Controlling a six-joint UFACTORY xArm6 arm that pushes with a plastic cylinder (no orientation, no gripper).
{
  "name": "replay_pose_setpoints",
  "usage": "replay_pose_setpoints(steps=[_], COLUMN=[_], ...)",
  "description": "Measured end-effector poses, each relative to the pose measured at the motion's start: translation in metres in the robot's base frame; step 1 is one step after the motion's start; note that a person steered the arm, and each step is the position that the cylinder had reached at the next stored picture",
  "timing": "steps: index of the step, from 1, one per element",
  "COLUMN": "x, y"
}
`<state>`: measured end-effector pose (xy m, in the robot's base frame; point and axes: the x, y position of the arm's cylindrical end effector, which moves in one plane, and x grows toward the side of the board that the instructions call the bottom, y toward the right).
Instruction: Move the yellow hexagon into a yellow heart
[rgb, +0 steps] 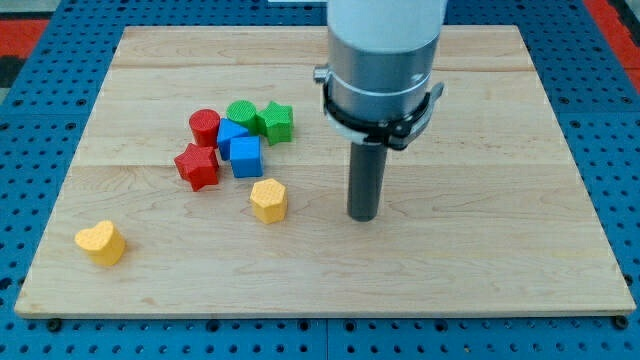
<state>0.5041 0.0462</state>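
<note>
Yellow heart (101, 242): set alone near the bench's (480, 270) bottom-left corner, well apart from every other block; it is taken to be the target for the push.
Red star (197, 165): placed at the left of a tight cluster left of the bench's middle, touching or nearly touching the blue cube (245, 156).
Red cylinder (205, 127): seen at the cluster's upper left, just above the star.
Second blue block (231, 132): partly hidden behind the cube; its shape cannot be made out.
Green cylinder (241, 112) and green star (276, 122): found on the cluster's far side, toward the bench's top edge.
Yellow hexagon (268, 200): the task's block, lying just below the cluster, free on its lower and left sides, so a path toward the heart appears open.
My tip (363, 217): planted on the bench near its middle, to the right of the hexagon and apart from it; the placement is judged to suit a leftward, slightly downward push.
Hand: none is fitted, only the rod, so nothing is grasped.
</note>
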Motion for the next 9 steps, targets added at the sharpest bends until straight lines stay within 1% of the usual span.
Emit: replay_pose_setpoints(steps=[1, 3, 4, 5, 6, 7, 9], x=[-0.011, -0.01, 0.02, 0.031, 0.007, -0.006, -0.003], y=[-0.004, -0.065, -0.091, -0.111, -0.081, -0.101, -0.195])
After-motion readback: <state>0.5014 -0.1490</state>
